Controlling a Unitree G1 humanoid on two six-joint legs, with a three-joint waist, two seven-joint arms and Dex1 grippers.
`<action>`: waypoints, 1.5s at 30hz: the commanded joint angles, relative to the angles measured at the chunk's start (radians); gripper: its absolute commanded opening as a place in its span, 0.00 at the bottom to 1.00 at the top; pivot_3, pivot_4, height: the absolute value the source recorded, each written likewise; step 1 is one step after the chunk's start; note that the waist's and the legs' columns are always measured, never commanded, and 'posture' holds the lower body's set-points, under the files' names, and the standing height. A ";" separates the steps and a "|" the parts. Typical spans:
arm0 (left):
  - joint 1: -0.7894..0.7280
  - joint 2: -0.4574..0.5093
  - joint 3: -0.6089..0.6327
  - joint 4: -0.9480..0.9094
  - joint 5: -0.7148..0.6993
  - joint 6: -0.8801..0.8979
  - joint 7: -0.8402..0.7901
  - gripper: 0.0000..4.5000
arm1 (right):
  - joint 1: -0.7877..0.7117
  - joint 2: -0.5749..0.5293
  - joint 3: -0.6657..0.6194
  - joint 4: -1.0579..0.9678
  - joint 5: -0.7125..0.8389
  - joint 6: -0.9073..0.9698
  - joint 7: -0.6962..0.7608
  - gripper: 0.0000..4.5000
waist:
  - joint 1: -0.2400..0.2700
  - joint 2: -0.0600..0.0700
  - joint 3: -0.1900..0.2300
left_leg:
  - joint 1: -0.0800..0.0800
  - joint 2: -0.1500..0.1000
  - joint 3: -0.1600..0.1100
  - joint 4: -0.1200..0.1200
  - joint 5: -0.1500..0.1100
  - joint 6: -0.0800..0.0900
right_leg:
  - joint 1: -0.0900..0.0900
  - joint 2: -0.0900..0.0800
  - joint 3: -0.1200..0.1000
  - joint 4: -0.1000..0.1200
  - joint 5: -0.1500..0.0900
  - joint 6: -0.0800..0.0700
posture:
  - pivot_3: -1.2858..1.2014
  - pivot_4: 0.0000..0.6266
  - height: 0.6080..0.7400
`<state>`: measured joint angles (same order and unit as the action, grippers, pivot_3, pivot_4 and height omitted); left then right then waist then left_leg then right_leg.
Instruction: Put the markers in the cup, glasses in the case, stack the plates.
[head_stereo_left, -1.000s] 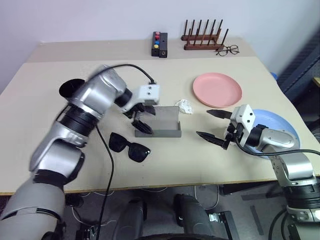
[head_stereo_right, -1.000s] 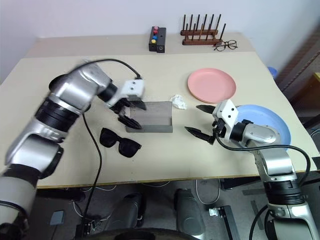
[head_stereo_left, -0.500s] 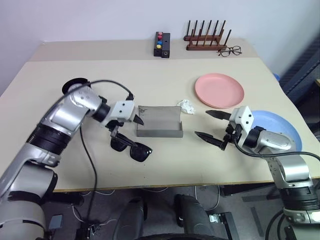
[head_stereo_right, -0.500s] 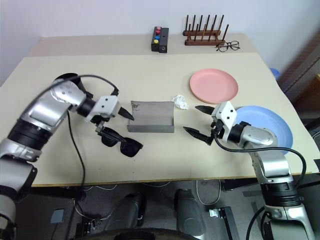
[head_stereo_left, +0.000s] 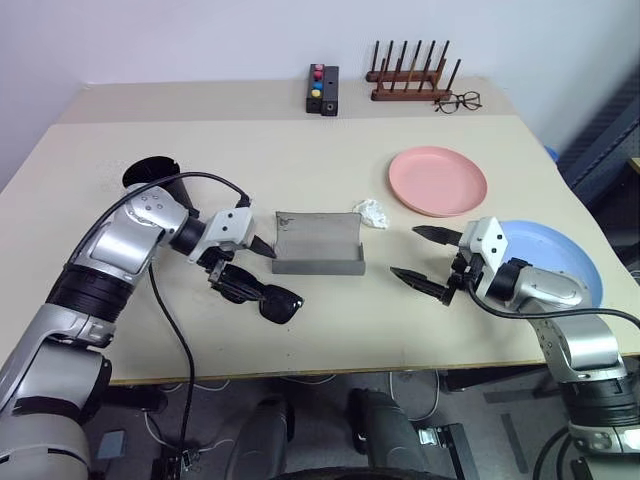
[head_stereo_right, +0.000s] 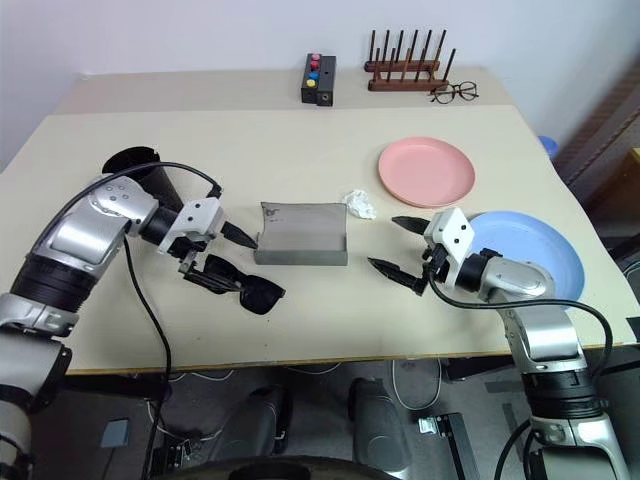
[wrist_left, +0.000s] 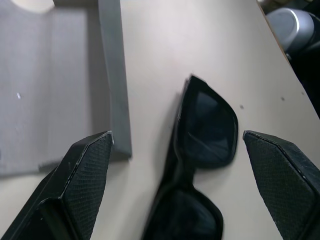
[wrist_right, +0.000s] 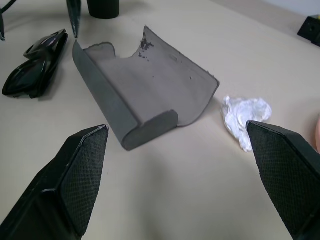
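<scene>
1. We are on the glasses step: the left end effector (head_stereo_left: 243, 263) hangs wide open over the black sunglasses (head_stereo_left: 262, 296), one finger toward the case, the other past the frame on the near side; nothing is gripped yet.
2. To do it well, we judge that we should come down so the fingers straddle the frame near its bridge, close on the thick rim and not the lenses, then lift clear of the case wall before moving right.
3. The sunglasses lie folded on the table (head_stereo_left: 330, 170), just left of and nearer than the grey case (head_stereo_left: 318, 240).
4. The case is open and holds nothing.
5. The right end effector (head_stereo_left: 428, 257) is also open and empty, right of the case.
6. We cannot see inside the black cup (head_stereo_left: 152, 176), far left.
7. The pink plate (head_stereo_left: 437, 180) and blue plate (head_stereo_left: 565, 262) lie bare, unstacked.
</scene>
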<state>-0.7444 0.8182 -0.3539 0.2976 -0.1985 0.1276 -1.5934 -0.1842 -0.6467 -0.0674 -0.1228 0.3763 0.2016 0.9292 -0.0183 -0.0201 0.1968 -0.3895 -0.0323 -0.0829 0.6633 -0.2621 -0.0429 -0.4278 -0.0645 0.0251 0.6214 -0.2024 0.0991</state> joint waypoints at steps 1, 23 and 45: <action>0.032 0.034 0.049 -0.041 0.015 -0.021 0.011 0.95 | 0.006 0.004 -0.028 -0.051 0.017 -0.019 -0.008 1.00 | 0.001 0.000 0.000 | 0.000 0.000 0.000 0.000 0.000 0.000 | 0.000 0.000 0.000 0.000 0.000 0.000 | 0.52 0.24 1.00; 0.202 -0.039 0.035 -0.126 0.220 -0.153 0.307 0.95 | 0.017 0.005 -0.031 -0.069 0.025 -0.007 -0.016 1.00 | 0.006 0.005 -0.003 | 0.015 0.006 0.000 -0.001 0.000 0.000 | 0.018 0.000 0.000 -0.006 -0.002 0.001 | 0.52 0.24 1.00; 0.233 -0.037 0.119 -0.404 0.079 0.224 0.290 0.95 | 0.016 0.007 -0.038 -0.116 0.031 0.036 -0.042 1.00 | 0.002 0.004 -0.001 | 0.013 0.008 0.002 -0.006 -0.002 0.003 | 0.013 0.002 0.000 -0.009 -0.003 0.000 | 0.52 0.24 1.00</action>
<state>-0.4842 0.7644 -0.2924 -0.0809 -0.0799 0.3098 -1.3042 -0.1581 -0.6376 -0.0842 -0.1960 0.3876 0.2367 0.8918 -0.0158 -0.0157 0.1959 -0.3767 -0.0242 -0.0806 0.6570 -0.2643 -0.0399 -0.4153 -0.0620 0.0249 0.6127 -0.2053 0.0988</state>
